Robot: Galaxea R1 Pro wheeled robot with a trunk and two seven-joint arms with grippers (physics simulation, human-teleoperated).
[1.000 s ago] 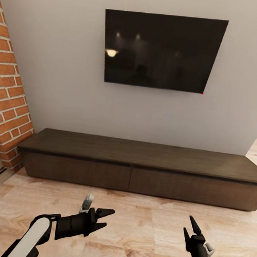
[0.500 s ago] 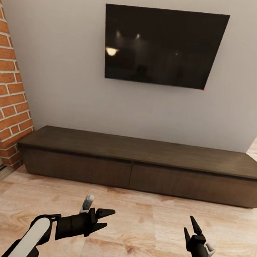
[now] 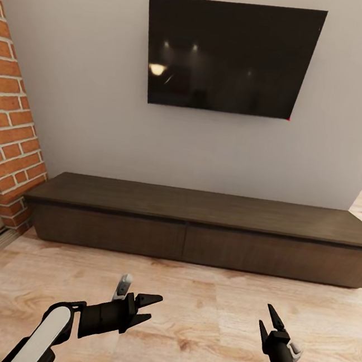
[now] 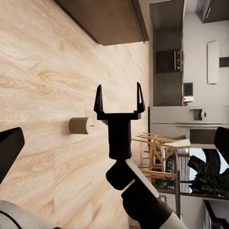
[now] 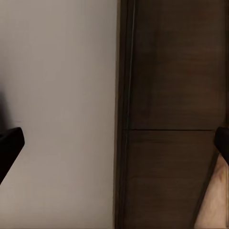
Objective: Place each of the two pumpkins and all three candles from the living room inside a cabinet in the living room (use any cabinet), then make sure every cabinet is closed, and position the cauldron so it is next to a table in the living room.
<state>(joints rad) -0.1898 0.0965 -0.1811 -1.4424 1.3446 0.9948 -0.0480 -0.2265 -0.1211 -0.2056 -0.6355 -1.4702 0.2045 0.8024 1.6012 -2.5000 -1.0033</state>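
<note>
L gripper (image 3: 147,307) sits low at near left, jaws parted, nothing between them. R gripper (image 3: 269,321) at near right, fingers spread too and empty; in the left wrist view the R gripper (image 4: 119,99) shows as a wide black fork over the floor, clearly open w/ nothing held.

The cabinet (image 3: 198,228), long, low, dark brown, runs along the far wall under the TV (image 3: 231,56), spanning nearly the full width of the head view. Its drawer fronts look flush, so all shut as far as I can tell; flat top carries nothing. The right wrist view also looks onto the cabinet (image 5: 176,114), front seam visible, closed. Brick column (image 3: 10,122) stands at far left. Wood floor (image 3: 205,313) lies btw robot and unit.

A small tan cylinder (image 4: 82,125) stands upright on the floor near the R gripper in the left wrist view; can't tell what it is.

Step in hand, as I read it: approach to the cabinet w/ both hands free, prob. to pull a drawer open before fetching anything.

Next move calls for: get closer, drop an arm to drawer height, catch an edge of a handle-less front. That needs a fingertip hooked at the top gap or seam, then a straight pull toward the robot.
</note>
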